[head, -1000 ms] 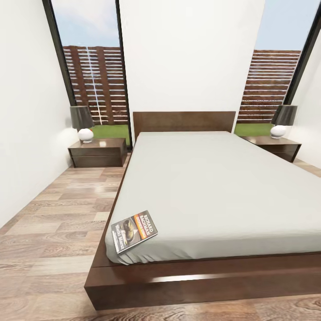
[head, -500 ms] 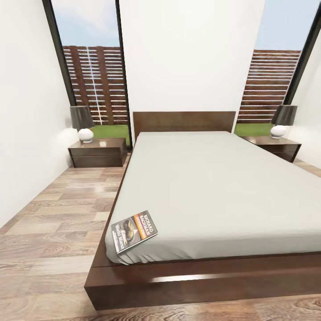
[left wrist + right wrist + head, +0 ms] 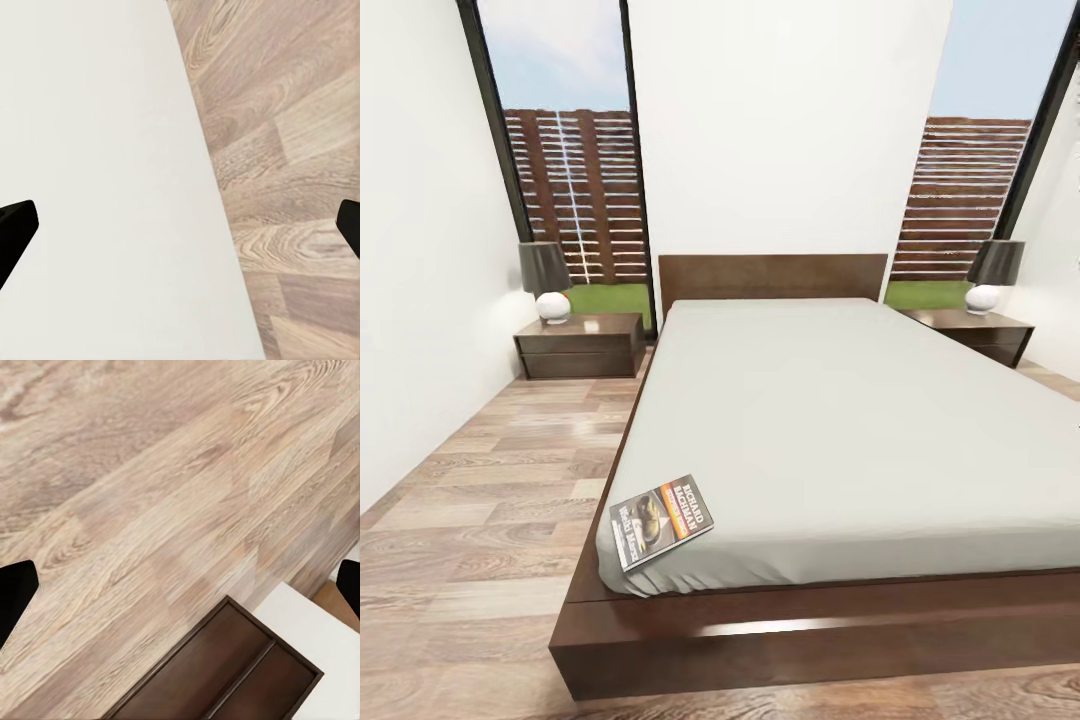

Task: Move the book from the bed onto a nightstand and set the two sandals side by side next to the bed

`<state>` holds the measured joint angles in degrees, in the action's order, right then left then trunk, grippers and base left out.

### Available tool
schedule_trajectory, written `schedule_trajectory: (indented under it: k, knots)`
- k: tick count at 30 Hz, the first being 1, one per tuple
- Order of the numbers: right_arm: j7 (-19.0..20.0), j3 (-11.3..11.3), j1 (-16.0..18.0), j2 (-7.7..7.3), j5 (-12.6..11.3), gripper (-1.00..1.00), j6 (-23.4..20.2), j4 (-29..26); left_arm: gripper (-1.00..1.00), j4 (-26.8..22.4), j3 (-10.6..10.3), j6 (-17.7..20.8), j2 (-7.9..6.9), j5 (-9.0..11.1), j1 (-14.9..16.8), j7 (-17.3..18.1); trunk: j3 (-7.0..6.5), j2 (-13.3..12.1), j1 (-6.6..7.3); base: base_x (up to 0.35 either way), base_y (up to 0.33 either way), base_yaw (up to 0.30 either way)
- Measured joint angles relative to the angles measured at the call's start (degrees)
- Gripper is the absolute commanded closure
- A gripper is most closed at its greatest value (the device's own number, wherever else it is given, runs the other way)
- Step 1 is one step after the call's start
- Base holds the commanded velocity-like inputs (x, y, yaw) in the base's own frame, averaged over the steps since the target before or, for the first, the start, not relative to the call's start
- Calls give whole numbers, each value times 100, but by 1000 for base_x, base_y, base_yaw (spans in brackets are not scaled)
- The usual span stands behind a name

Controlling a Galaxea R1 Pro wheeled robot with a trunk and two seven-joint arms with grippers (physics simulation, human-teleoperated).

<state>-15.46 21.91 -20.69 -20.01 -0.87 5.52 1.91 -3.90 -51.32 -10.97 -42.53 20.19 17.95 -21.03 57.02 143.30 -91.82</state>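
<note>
The book (image 3: 661, 520) lies flat on the near left corner of the bed (image 3: 840, 420), cover up, with a nightstand (image 3: 580, 344) on each side of the headboard. The left gripper (image 3: 180, 225) hangs over a white wall and floor (image 3: 300, 187), fingers spread wide and empty. The right gripper (image 3: 180, 585) is likewise spread over floor and a dark wooden cabinet (image 3: 232, 675).

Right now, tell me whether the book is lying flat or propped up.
Flat. The book lies cover-up on the bed, at its near left corner.
</note>
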Motion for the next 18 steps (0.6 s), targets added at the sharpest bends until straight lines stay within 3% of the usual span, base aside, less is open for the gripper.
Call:
schedule_trajectory:
  k: [6, 18]
  knots:
    - [0, 6, 0, -1, 0, -100, 0, -1, -100, 3, 0, 3, 1, -6, -12, 0, -131, -27, 25, 0, 0, 0]
    - [0, 14, 0, -31, -7, -100, 6, -3, -100, 8, -2, 14, 1, -14, -44, 7, -346, -508, 288, 0, 0, 0]
